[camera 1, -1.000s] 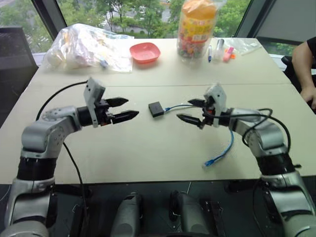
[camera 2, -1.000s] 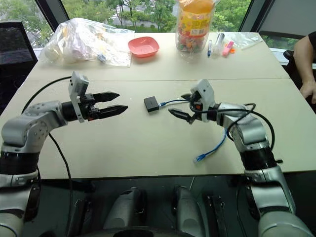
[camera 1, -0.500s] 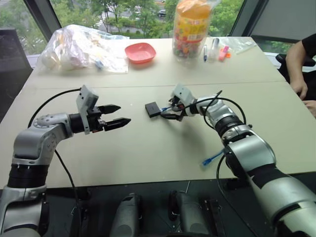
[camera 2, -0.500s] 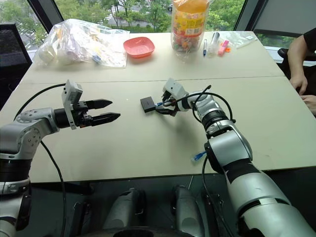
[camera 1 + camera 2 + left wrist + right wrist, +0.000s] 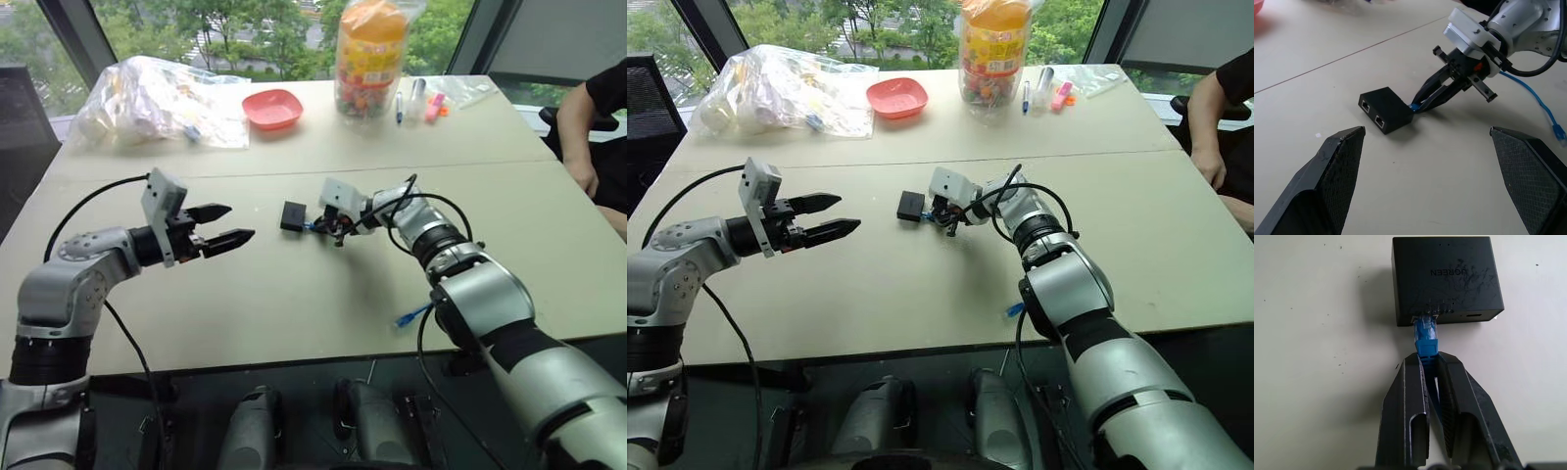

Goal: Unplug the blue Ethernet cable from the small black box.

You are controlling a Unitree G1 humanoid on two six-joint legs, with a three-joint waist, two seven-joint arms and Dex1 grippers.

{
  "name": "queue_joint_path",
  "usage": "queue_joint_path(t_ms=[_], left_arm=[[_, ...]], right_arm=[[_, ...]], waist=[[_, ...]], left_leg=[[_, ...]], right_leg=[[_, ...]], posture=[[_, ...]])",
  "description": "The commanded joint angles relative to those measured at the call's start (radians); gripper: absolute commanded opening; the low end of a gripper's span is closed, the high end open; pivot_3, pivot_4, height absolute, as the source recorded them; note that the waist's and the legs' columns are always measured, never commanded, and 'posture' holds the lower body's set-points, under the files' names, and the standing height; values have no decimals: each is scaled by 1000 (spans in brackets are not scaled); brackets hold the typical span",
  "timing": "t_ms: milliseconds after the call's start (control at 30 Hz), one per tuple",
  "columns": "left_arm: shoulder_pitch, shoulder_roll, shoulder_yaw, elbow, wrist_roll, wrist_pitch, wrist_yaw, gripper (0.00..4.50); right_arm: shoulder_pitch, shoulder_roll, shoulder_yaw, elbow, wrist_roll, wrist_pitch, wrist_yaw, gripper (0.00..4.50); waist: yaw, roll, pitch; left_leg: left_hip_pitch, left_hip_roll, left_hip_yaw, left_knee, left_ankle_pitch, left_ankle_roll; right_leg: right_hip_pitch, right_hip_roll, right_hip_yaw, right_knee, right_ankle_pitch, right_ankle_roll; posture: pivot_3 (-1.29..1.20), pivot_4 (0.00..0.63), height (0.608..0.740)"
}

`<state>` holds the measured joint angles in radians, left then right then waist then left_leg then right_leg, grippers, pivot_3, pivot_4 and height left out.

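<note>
A pale beige table [image 5: 294, 323] with a seam running across it stands before large windows with green trees outside; a person's arm [image 5: 578, 127] rests at its right edge. Near the table's middle lies the small black box [image 5: 1445, 280], flat, matte and square, with pale lettering on its top and two ports on the side seen from the left wrist. The blue Ethernet cable [image 5: 1425, 337] is still plugged into one edge of the box, its blue boot just outside the port; the cord runs back under the right arm, and its free end with a clear plug lies toward the near edge [image 5: 409, 316]. The right gripper [image 5: 1431, 363] has its fingers closed on the cable right behind the boot. The left gripper [image 5: 227, 225] hovers above the table left of the box, well apart from it, fingers spread wide and holding nothing. Along the far edge sit a clear plastic bag [image 5: 162, 98] of mixed items, an empty red dish [image 5: 271, 108], a tall clear jar [image 5: 370, 59] filled with colourful sweets, and some pens [image 5: 416, 98].
</note>
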<state>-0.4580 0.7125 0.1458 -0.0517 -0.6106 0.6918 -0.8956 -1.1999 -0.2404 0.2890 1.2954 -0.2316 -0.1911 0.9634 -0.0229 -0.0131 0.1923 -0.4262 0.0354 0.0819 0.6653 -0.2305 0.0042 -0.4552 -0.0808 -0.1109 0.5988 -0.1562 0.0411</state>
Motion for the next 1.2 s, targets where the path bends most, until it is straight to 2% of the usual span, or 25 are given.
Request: queue_joint_path(t_ms=[33,133,300,433,533,800,900,1133,1200], left_arm=[[-110,-26,8,149,38,-81,-13,4278],[-266,-69,22,384,26,-92,-62,4278],[-500,-120,0,771,69,-149,-211,4278],[-679,-182,8,1016,97,-199,-305,4278],[-765,-217,6,1132,137,-249,-341,4278],[-862,-293,-6,1283,256,-377,-334,4278],[-875,-309,11,1303,273,-391,-331,3470],[-877,-316,26,1310,295,-387,-372,649],[-874,-315,30,1308,298,-387,-376,499]], right_arm=[[-1,-58,-3,-90,-50,-137,-188,25],[29,-123,43,-230,-164,-291,-408,25],[113,-191,72,-472,-269,-370,-552,25],[178,-221,58,-630,-292,-364,-594,25],[198,-233,47,-693,-299,-347,-606,25],[235,-252,50,-794,-301,-297,-594,25],[245,-250,51,-832,-296,-277,-582,0],[258,-246,60,-868,-301,-249,-567,0],[261,-247,61,-872,-301,-246,-565,0]], waist=[[13,0,0],[15,0,1],[4,0,0],[5,-1,1],[5,-1,1],[5,-1,1],[5,-1,1],[5,-1,1],[5,-1,1]], left_leg=[[-1,-1,0,0,0,0],[-3,-3,1,0,1,0],[-5,-3,5,-2,0,0],[-5,-3,6,-3,1,0],[-5,-3,7,-2,1,0],[-5,-3,6,-1,0,0],[-5,-3,6,-1,0,0],[-5,-3,6,-1,0,0],[-5,-3,6,-1,0,0]], right_leg=[[-1,0,0,0,0,0],[-3,-1,1,0,0,0],[-5,0,1,0,1,6],[-6,1,0,0,1,6],[-6,0,0,-1,1,6],[-5,0,0,0,1,6],[-5,0,0,0,1,6],[-5,0,0,0,1,6],[-5,0,0,0,1,6]], posture=[[0,150,740],[0,150,740],[0,150,740],[0,150,740],[0,150,740],[0,150,740],[0,150,740],[0,150,740],[0,150,740]])
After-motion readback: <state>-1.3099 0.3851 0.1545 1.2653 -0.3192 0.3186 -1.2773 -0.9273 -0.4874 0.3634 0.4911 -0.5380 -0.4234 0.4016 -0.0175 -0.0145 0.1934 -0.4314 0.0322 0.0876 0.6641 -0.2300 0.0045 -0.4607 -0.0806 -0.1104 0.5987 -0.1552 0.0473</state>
